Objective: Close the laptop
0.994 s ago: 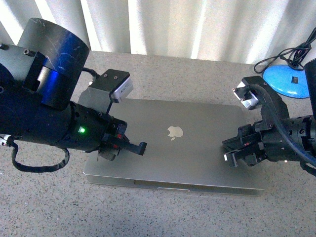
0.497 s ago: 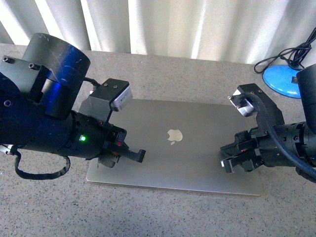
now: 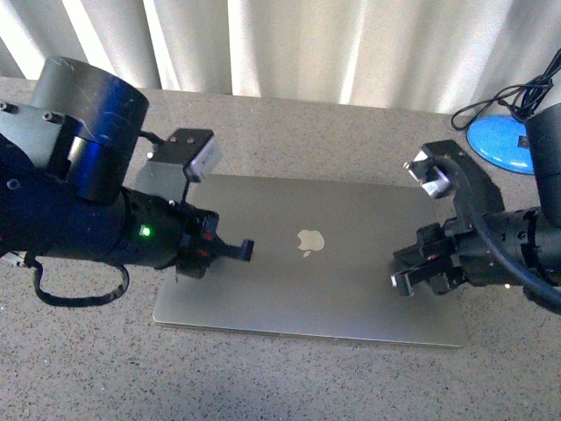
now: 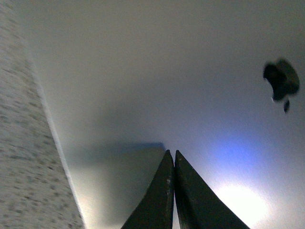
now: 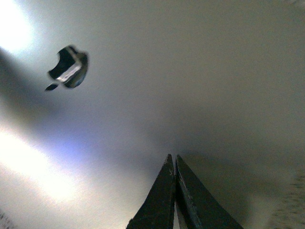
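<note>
The silver laptop (image 3: 333,289) lies flat on the speckled table with its lid down and the pale apple logo (image 3: 309,239) facing up. My left gripper (image 3: 247,250) is shut and sits over the lid's left part. Over the right part of the lid is my right gripper (image 3: 399,281), also shut and holding nothing. In the left wrist view the closed fingertips (image 4: 172,157) point at the bare lid (image 4: 143,71), with the logo (image 4: 281,81) off to one side. The right wrist view shows closed fingertips (image 5: 172,160) above the lid (image 5: 190,71) near the logo (image 5: 70,67).
A blue round base (image 3: 507,140) with black cables (image 3: 500,101) sits at the back right of the table. White curtains (image 3: 307,44) hang behind the table's far edge. Speckled tabletop (image 3: 263,377) shows in front of the laptop.
The lid dropped from slightly raised, with a gap along the front edge, to flat. Since then both grippers have shifted slightly over it.
</note>
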Controlling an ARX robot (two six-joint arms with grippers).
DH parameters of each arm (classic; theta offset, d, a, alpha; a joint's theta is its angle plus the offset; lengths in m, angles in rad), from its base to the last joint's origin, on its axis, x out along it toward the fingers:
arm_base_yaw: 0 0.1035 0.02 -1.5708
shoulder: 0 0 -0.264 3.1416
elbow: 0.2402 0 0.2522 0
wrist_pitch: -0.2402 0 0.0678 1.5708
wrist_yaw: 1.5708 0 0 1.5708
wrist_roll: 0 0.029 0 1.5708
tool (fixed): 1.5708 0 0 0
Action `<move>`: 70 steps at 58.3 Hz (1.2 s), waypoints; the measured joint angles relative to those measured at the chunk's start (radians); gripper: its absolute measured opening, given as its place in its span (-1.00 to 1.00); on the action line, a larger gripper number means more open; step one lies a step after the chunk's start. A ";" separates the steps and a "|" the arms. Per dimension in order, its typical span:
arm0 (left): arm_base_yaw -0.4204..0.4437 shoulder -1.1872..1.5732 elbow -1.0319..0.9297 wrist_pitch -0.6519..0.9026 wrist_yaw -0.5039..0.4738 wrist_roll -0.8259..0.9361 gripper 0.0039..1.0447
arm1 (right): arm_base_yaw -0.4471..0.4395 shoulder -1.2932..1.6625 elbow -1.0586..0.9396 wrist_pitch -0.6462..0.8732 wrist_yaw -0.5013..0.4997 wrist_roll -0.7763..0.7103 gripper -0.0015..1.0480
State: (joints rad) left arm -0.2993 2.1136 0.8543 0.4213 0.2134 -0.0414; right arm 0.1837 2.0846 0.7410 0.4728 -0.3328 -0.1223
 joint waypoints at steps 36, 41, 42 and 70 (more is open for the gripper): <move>0.201 -0.596 -0.271 0.443 -0.402 -0.253 -0.43 | -0.072 -0.796 -0.108 -0.143 0.340 0.042 -0.17; 0.198 -0.592 -0.275 0.443 -0.397 -0.253 -0.12 | -0.072 -0.791 -0.109 -0.145 0.343 0.042 0.16; 0.198 -0.592 -0.275 0.443 -0.397 -0.253 -0.02 | -0.072 -0.788 -0.109 -0.146 0.343 0.042 0.23; 0.287 -0.857 -0.609 0.583 -0.216 0.026 -0.94 | -0.113 -0.952 -0.489 0.398 0.398 0.104 -0.78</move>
State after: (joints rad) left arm -0.0124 1.2564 0.2455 1.0039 -0.0025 -0.0151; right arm 0.0708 1.1328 0.2516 0.8711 0.0650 -0.0185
